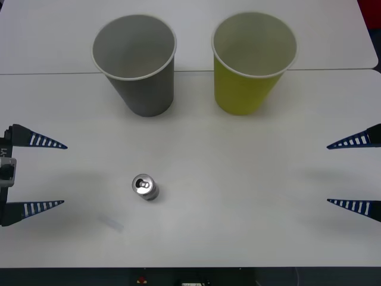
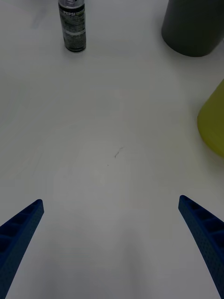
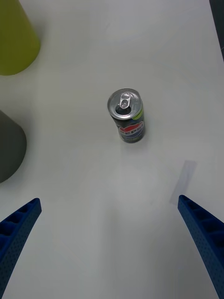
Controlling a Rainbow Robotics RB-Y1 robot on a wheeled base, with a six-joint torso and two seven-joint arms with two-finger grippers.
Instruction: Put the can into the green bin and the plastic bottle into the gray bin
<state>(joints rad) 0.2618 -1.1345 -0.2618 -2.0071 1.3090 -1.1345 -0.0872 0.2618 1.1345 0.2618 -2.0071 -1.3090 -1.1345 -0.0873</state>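
Note:
The can (image 1: 144,187) stands upright on the white table, left of centre and near the front; it is small and silver-topped with a dark label (image 3: 127,116) (image 2: 73,24). At the back stand the gray bin (image 1: 136,62) (image 2: 195,25) (image 3: 9,145) and, to its right, the green bin (image 1: 252,61) (image 2: 213,120) (image 3: 15,39), both upright. My left gripper (image 1: 62,174) (image 3: 109,243) is open at the left edge, level with the can and well short of it. Over at the right edge, my right gripper (image 1: 328,174) (image 2: 112,238) is open and holds nothing. The plastic bottle is out of view.
A faint clear strip, like tape, (image 1: 111,222) (image 3: 183,182) lies on the table front-left of the can. A seam (image 1: 59,73) between two tabletops runs behind the bins. The table's front edge (image 1: 190,267) is close to the robot.

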